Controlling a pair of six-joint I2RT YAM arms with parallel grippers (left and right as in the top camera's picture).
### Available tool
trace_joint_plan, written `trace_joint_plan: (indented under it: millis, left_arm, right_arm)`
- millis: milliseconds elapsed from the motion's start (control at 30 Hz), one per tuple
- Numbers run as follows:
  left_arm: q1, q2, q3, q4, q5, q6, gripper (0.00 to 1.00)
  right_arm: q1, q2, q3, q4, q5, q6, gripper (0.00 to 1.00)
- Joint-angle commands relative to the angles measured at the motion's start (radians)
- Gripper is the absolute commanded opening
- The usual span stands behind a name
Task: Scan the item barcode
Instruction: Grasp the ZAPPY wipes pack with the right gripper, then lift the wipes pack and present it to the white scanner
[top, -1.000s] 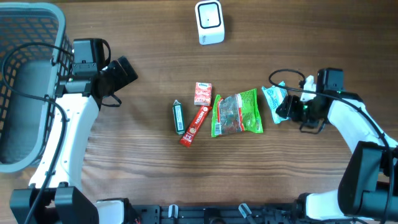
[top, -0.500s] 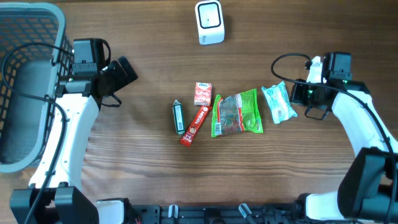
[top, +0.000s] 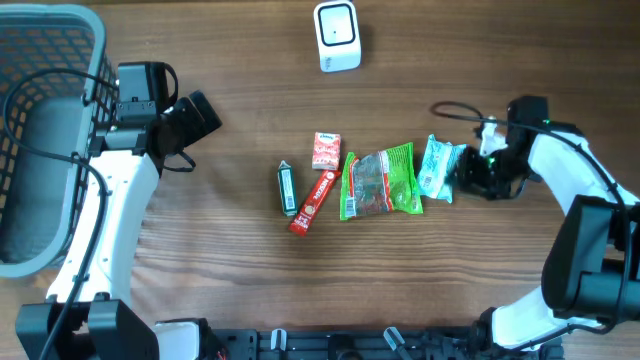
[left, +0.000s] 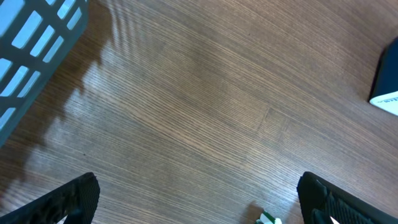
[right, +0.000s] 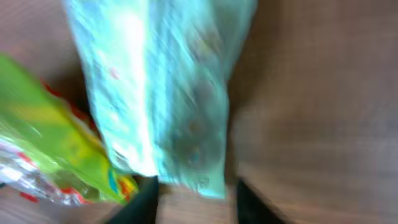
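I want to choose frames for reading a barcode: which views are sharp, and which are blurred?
Overhead view: sharp and evenly lit, with only soft shadows. Left wrist view: sharp, the wood grain of the table is crisp, and the basket casts a dark shadow beside it. Right wrist view: heavily blurred; the pale blue packet and the green snack bag are smeared, and no print is readable.

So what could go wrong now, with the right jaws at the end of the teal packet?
1. The right gripper has only the narrow end of the teal packet at the tips of its jaws. This thin, soft pack may slip out or hang down when lifted.
2. The teal packet lies against the green snack bag, so closing or pushing here may pinch or drag that bag too.
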Motion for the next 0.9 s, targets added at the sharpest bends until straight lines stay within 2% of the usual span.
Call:
trace_joint_plan:
  millis: [0,133,400,433,500,633,700,800,867]
  left_arm:
    - [0.004,-0.006,0.014,0.002,-0.006,-0.002,1.00]
    - [0.004,-0.006,0.014,0.002,-0.006,-0.002,1.00]
    - [0.004,-0.006,0.014,0.002,-0.006,-0.002,1.00]
    - [0.004,-0.006,0.014,0.002,-0.006,-0.002,1.00]
    - [0.004,-0.006,0.014,0.002,-0.006,-0.002,1.00]
    - [0.004,-0.006,0.014,0.002,-0.006,-0.002,1.00]
    - [0.004,-0.006,0.014,0.002,-0.006,-0.002,1.00]
    - [0.004,-0.006,0.014,0.002,-0.006,-0.002,1.00]
    - [0.004,-0.006,0.014,0.002,-0.006,-0.002,1.00]
  right_arm:
    - [-0.003,0.006,0.031,0.085,-0.037,-0.013,0.53]
    - [-0.003,0.013,0.004,0.140,-0.037,-0.012,0.52]
    - [0.000,0.013,-0.202,0.426,0.056,0.023,0.47]
    - [0.000,0.013,-0.209,0.429,0.048,0.023,0.26]
    - [-0.004,0.003,-0.195,0.420,0.018,0.014,0.04]
    - [-0.055,-0.134,-0.098,0.312,0.010,0.013,0.04]
    - [-0.059,-0.216,-0.095,0.309,-0.008,0.016,0.04]
    - [-0.059,-0.344,-0.089,0.324,-0.220,-0.070,0.04]
    - [-0.058,-0.419,-0.063,0.323,-0.258,-0.063,0.04]
